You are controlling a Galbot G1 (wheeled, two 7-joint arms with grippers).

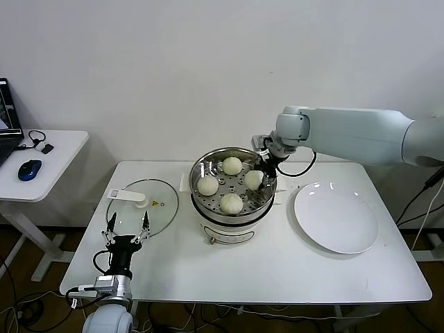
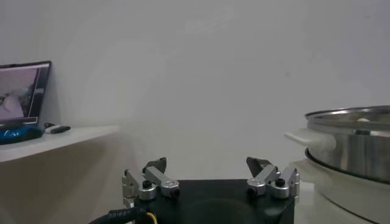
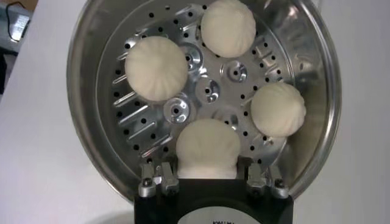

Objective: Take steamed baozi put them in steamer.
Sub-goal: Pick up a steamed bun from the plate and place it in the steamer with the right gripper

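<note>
all four steamed baozi (image 1: 232, 203) sit on the perforated tray of the steamer (image 1: 201, 196) at centre frame, and the white plate (image 1: 336, 216) at right is bare; the right gripper (image 1: 262, 182) hangs inside the pot, fingers closed around the fourth bun, leaving only release and withdrawal; the left gripper (image 1: 127, 227), lower left, is spread wide and idle

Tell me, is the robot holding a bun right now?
Yes. The right gripper pinches one baozi by its sides, down in the steamer. The left gripper holds nothing.
</note>
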